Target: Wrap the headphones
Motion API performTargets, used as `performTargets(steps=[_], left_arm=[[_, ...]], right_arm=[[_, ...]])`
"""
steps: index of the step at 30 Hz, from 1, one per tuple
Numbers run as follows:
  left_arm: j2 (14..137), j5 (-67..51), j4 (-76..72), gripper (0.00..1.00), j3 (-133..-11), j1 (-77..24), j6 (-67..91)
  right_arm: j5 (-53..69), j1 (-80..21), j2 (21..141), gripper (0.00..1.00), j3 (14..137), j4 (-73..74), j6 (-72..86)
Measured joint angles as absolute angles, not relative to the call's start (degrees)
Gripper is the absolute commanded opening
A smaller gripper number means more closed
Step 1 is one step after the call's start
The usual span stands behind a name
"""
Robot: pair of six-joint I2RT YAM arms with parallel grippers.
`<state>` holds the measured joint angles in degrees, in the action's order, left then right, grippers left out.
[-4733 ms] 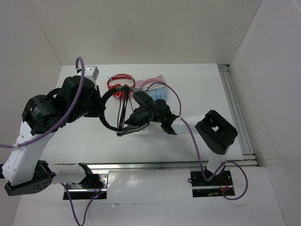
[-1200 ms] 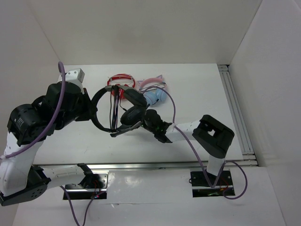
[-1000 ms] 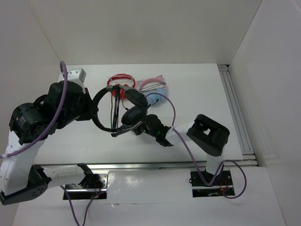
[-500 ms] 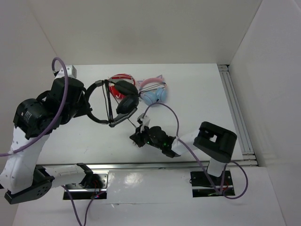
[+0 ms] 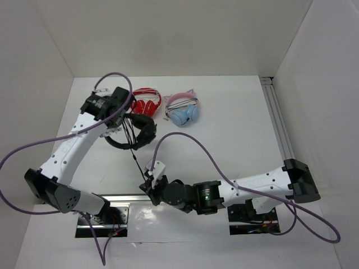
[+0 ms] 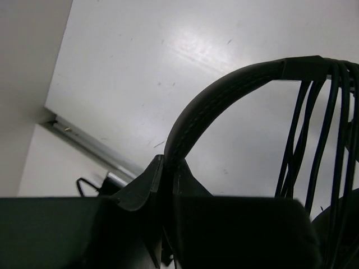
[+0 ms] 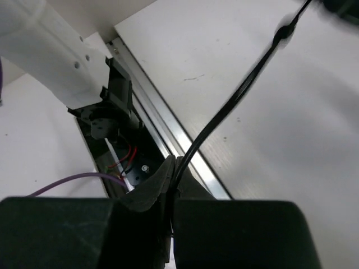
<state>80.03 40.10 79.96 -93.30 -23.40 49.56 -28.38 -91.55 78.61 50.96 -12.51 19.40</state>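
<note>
- We see the headphones (image 5: 143, 130) over the left half of the bench (image 5: 235, 134), nearer its far edge than its near one, and just on the near side of the red headphones (image 5: 145, 101).
- They are black all over: a thin round headband (image 6: 224, 95) with a stitched, ribbed face, and a padded earcup turned towards the middle of the bench.
- In the left wrist view we count several strands of the thin black cable (image 7: 235, 101) crossing the headband side by side; they are wound over it.
- The left tool (image 6: 167, 171) is clenched on the headband, which stands pinched edge-on between its fingers.
- From the headphones the cable runs in a straight, taut line towards the near edge of the bench, with a small thickening along its length in the right wrist view.
- The right tool (image 7: 173, 171) is clenched on that cable, high over the metal rail (image 7: 168, 137) at the near edge, left of the middle.
- The light blue and pink cat-ear headphones (image 5: 182, 109) lie near the far edge, just beside the red pair and apart from the black set.
- We cannot make out any writing on the black set.
</note>
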Motion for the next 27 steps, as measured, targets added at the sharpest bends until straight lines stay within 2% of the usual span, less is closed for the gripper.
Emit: performTargets(steps=[3, 7, 13, 20, 27], left_arm=[[82.6, 41.9, 82.4, 0.00, -88.9, -26.9, 49.5], [85.7, 43.8, 81.4, 0.00, -83.7, -34.8, 49.6], [81.3, 40.2, 71.3, 0.00, -76.2, -39.9, 43.8], [71.9, 28.5, 59.5, 0.00, -74.0, -50.8, 34.1], [71.5, 22.9, 56.4, 0.00, -75.4, -54.8, 30.0]], right_arm=[[-36.2, -94.6, 78.3, 0.00, 60.3, -0.2, 16.4], [-43.1, -92.7, 78.3, 0.00, 68.1, 14.2, 11.1], [-48.5, -80.6, 78.1, 0.00, 71.3, 27.1, 2.3], [-50.9, -74.0, 71.5, 0.00, 66.0, 22.9, -8.5], [-34.2, -68.2, 66.2, 0.00, 63.9, 19.8, -17.2]])
